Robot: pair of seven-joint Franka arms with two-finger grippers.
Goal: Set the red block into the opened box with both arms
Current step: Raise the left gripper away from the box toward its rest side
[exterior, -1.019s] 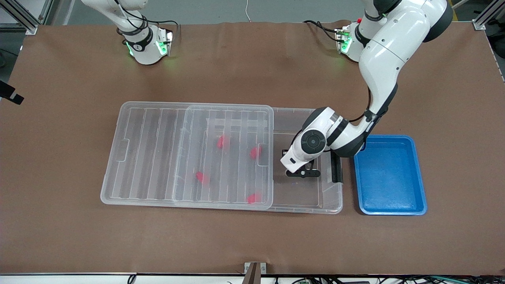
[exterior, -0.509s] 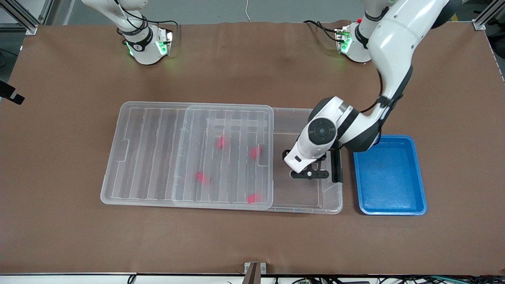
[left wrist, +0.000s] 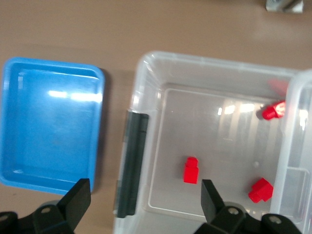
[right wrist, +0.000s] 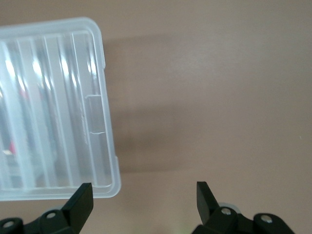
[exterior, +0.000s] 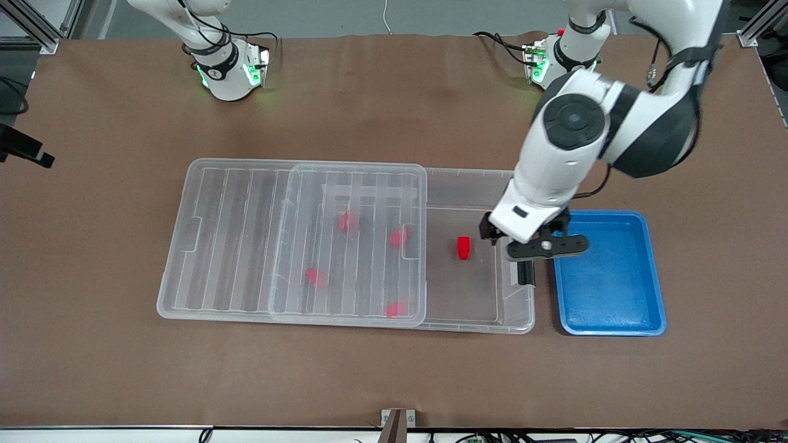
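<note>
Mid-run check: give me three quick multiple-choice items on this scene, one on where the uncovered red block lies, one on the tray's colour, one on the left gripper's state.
1. Where is the uncovered red block?
A. in the box
B. in the tray
C. on the bare table

2. What colour is the tray?
A. green
B. blue
C. white

3. The left gripper is:
A. shut on the block
B. open and empty
C. shut on the lid

Answers:
1. A: the red block rests on the box floor, beside the slid-aside lid.
2. B: the tray is blue.
3. B: the left gripper hangs over the box's tray-side end, fingers spread, nothing between them.
</note>
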